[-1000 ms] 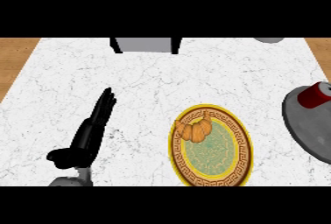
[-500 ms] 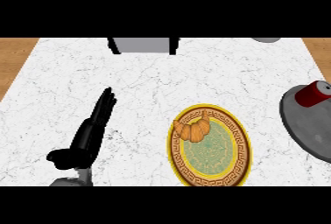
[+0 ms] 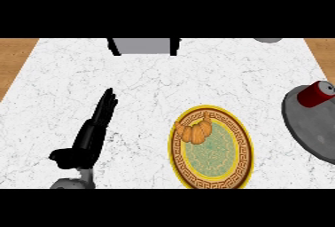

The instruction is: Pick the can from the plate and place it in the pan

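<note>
Your can [image 3: 316, 94] in the pan [image 3: 311, 133] at the right edge; your left hand [image 3: 88, 137] lower left, fingers straight, empty.

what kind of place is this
Most likely a kitchen counter: a white marbled top, a patterned plate with a croissant on it, and a grey pan holding a red can.

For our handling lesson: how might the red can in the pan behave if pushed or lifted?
The can is a cylinder, so it would probably roll if tipped. Its smooth red side may be slippery. In the dished pan, a push could slide it.
</note>
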